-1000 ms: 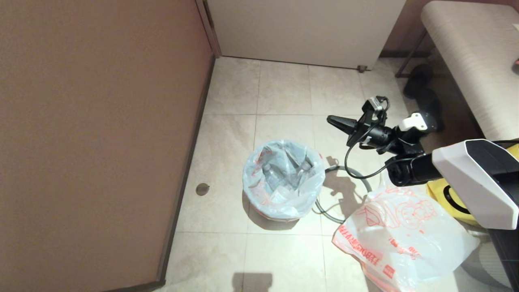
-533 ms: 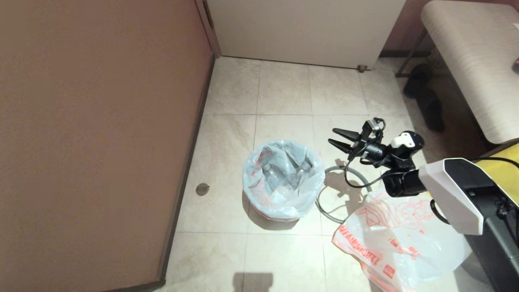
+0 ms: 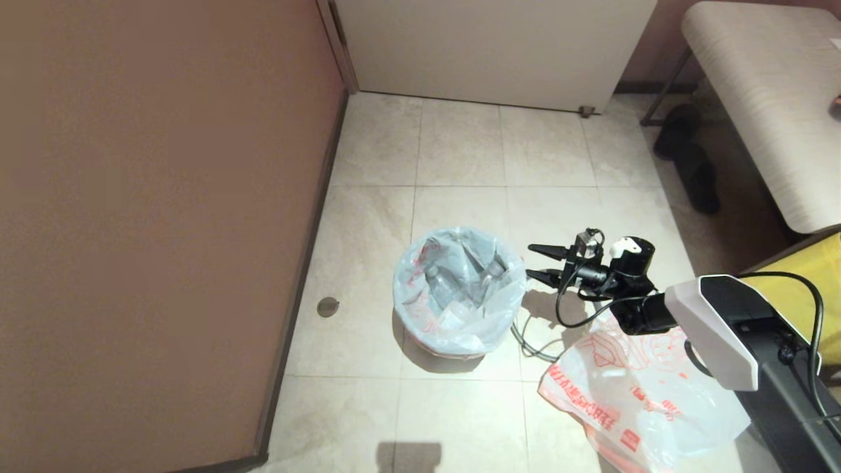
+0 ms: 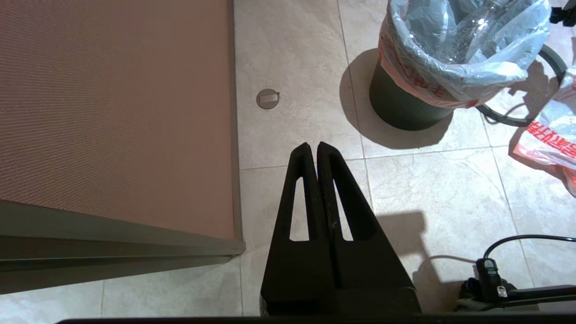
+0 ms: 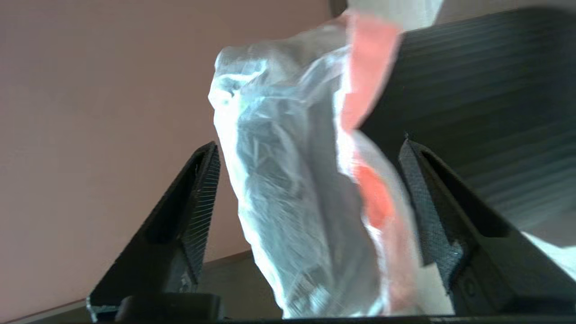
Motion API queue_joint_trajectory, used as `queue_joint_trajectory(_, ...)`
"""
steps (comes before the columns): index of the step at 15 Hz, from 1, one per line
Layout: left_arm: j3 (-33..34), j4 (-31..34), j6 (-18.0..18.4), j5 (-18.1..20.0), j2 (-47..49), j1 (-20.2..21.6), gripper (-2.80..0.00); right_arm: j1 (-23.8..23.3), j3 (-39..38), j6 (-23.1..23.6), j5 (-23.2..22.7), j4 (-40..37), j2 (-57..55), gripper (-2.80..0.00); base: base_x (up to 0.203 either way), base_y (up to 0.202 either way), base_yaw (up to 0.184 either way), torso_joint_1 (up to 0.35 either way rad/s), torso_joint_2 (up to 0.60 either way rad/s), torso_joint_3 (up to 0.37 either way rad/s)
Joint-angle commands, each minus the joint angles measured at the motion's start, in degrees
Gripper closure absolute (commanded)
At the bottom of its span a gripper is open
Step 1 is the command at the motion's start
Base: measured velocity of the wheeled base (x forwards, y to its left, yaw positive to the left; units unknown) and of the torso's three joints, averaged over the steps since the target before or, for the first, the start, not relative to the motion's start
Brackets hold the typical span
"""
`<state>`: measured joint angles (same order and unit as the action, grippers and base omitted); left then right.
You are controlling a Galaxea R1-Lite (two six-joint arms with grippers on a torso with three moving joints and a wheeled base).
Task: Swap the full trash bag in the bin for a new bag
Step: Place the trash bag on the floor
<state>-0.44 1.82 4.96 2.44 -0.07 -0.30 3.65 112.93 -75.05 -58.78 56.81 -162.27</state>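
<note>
The black bin (image 4: 405, 112) stands on the tiled floor with the full trash bag (image 3: 460, 289) in it, its rim folded over the edge and clear bottles inside. My right gripper (image 3: 529, 261) is open, level, right at the bin's right side. In the right wrist view a fold of the full trash bag (image 5: 279, 180) shows between the spread fingers (image 5: 202, 189), unpinched, beside the ribbed bin wall (image 5: 472, 90). The new bag (image 3: 644, 387), with its orange-red cartoon, lies on the floor under my right arm. My left gripper (image 4: 313, 146) is shut and empty, hanging above the floor away from the bin.
A grey ring (image 3: 532, 341) lies on the floor between the bin and the new bag. A brown panel (image 3: 164, 230) runs along the left, a white door (image 3: 493, 46) at the back. A padded bench (image 3: 769, 98), dark shoes (image 3: 690, 164) and a yellow bag (image 3: 815, 289) fill the right.
My right gripper went from shut to open while the arm dropped and came nearer, down to the bin's right rim. The bags and the bin stayed put.
</note>
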Motion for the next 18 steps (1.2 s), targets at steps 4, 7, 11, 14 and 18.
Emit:
queue_joint_trajectory(4, 0.0, 0.03, 0.05, 0.02, 0.07, -0.04, 0.0, 2.41, 0.09, 2.73, -0.28, -2.23, -1.83, -2.8, 0.0, 0.0, 0.0, 0.0, 0.0, 0.0)
queue_joint_trajectory(7, 0.0, -0.02, 0.05, 0.02, 0.07, -0.01, 0.0, 3.08, 0.16, 1.29, -0.27, -0.72, -1.33, -2.8, 0.0, 0.0, 0.0, 0.0, 0.0, 0.0)
queue_joint_trajectory(11, 0.0, 0.03, 0.05, 0.02, 0.07, -0.04, 0.0, 3.58, -0.06, -14.84, -0.56, 12.9, -0.33, -2.8, 0.0, 0.0, 0.0, 0.0, 0.0, 0.0)
queue_joint_trajectory(14, 0.0, 0.03, 0.05, 0.02, 0.07, 0.04, 0.0, 4.29, -0.55, -17.9, -2.01, 16.35, 0.38, -2.8, 0.0, 0.0, 0.0, 0.0, 0.0, 0.0)
queue_joint_trajectory(18, 0.0, 0.0, 0.05, 0.02, 0.07, 0.02, 0.0, 4.68, -1.22, -17.97, -4.53, 17.79, 0.86, -2.8, 0.0, 0.0, 0.0, 0.0, 0.0, 0.0)
